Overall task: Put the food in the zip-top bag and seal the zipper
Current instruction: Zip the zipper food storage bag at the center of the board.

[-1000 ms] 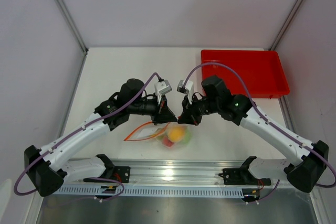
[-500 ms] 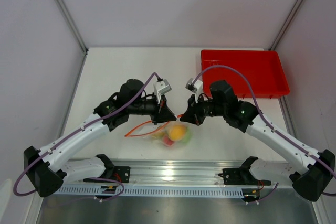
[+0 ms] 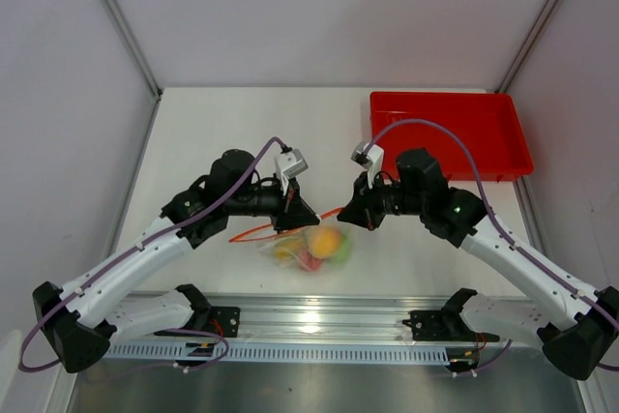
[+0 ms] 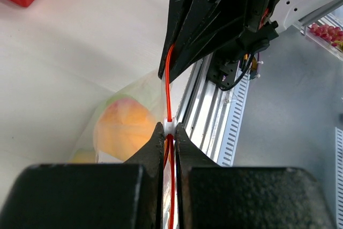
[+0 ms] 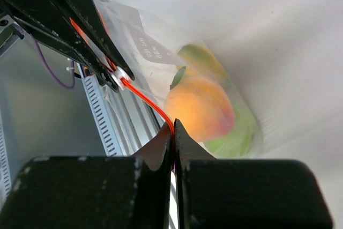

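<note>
1. Top view. The bag (image 3: 314, 250) is clear and floppy and hangs between the two arms, with the fruit (image 3: 324, 241) inside it. The zipper (image 3: 259, 231), an orange-red strip, runs along its mouth. The left claw (image 3: 296, 214) and right claw (image 3: 350, 218) are both at that strip, near each other. The red tray (image 3: 450, 132) sits well apart at the back right.
2. Left wrist view. The left claw is pressed together, pinching the zipper at its white slider (image 4: 169, 126). The strip runs taut to the right claw. A peach (image 4: 123, 127) shows through the plastic.
3. Right wrist view. The right claw is pressed together, pinching the zipper strip. An apple (image 5: 238, 132) lies beside the peach in the bag.
4. Hazards, as judged:
   - The strip could slip from either pinch if the arms pull apart too hard.
   - The slider could stall or jump its track, leaving part of the mouth open.
   - The weight of the fruit could drag on the bag and twist the strip.
   - It cannot be told how much of the zipper is sealed.
</note>
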Controlling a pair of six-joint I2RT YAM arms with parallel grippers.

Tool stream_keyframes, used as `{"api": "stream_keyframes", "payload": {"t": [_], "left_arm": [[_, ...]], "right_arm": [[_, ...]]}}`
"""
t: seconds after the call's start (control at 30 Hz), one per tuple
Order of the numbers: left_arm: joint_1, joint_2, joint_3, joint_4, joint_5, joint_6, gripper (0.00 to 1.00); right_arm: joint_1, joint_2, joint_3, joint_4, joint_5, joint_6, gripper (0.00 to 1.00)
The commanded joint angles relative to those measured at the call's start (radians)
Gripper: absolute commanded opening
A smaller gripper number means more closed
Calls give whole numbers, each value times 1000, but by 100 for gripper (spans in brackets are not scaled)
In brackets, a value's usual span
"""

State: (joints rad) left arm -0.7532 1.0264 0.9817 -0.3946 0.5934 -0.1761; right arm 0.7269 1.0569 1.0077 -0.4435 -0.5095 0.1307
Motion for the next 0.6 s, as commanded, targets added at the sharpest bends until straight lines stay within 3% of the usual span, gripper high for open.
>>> {"api": "stream_keyframes", "payload": {"t": [0.0, 0.13, 0.17, 0.2, 0.27, 0.3, 0.4, 0.57], "left_arm": [[-1, -46, -3, -38, -3, -5, 1], [-1, -71, -8, -44, -6, -3, 1], [-1, -71, -12, -44, -6, -2, 1], [-1, -74, -12, -44, -6, 1, 1], [-1, -74, -14, -47, -6, 4, 1], [-1, -74, -14, -46, -3, 6, 1], [-1, -68, -14, -43, 8, 7, 1], [-1, -66, -15, -39, 17, 9, 1]], "right_arm": [[-14, -26, 8, -20, -4, -20, 0], [-4, -12, 32, -63, -73, -57, 2], [5, -8, 45, -75, -81, -68, 8], [25, -3, 57, -86, -72, -89, 23], [49, 9, 97, -119, -46, -117, 43], [74, 15, 110, -130, -32, -126, 47], [95, 54, 172, -167, 21, -172, 53], [108, 138, 259, -227, 20, -246, 55]]}}
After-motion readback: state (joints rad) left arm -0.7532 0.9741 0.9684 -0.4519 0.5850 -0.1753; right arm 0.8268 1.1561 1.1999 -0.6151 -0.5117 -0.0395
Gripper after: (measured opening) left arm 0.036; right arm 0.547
